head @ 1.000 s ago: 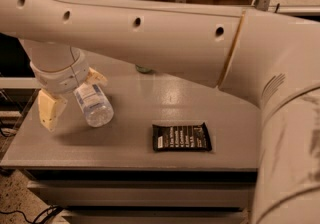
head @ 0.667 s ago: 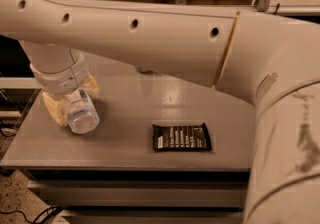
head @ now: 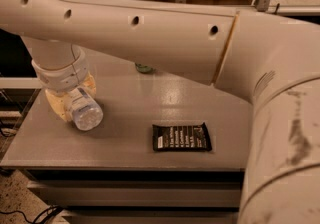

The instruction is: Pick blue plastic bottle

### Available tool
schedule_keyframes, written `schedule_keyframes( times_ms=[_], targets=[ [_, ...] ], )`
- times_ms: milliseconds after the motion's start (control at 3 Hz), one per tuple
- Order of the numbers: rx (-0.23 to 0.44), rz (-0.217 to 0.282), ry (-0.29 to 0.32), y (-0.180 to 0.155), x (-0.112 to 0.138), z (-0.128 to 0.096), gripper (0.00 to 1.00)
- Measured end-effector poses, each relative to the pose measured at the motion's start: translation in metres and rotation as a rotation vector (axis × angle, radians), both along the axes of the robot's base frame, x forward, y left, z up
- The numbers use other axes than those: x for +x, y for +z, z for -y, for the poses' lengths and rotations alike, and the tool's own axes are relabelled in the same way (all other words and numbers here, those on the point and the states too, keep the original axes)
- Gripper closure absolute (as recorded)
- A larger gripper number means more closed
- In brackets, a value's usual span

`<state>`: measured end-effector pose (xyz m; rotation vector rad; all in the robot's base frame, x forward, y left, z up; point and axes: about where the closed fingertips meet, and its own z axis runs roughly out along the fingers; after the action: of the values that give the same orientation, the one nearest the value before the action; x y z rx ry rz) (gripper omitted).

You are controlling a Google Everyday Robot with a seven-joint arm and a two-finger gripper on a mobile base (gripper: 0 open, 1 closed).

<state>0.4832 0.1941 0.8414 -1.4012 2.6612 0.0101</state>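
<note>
The big cream arm [head: 150, 33] sweeps across most of the view, over a grey bench [head: 125, 113]. Its gripper [head: 74, 104] points down near the bench's left edge, about midway between front and back. The yellowish pads [head: 54, 104] sit snug on both sides of the blue plastic bottle [head: 85, 114], so I'd call the jaws clenched on it. The bottle's round end faces the front edge, and I can't tell whether it's off the surface yet. For the lift I'd go straight up and slow — the plastic looks smooth, and the bottle sticks out past the pads, so a jerk could swing it loose. The black snack packet [head: 181, 137] near the front edge is well apart, and the green can [head: 145, 69] peeking out toward the back edge isn't in the way.
</note>
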Motion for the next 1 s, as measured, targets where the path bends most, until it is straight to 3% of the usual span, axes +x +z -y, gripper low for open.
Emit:
schedule_keyframes(
  times_ms=[333,1000],
  targets=[
    [0.004,0.011,0.017,0.008,0.004,0.000,1.00],
    [0.024,0.090,0.063,0.050,0.012,0.006,1.00]
  ],
)
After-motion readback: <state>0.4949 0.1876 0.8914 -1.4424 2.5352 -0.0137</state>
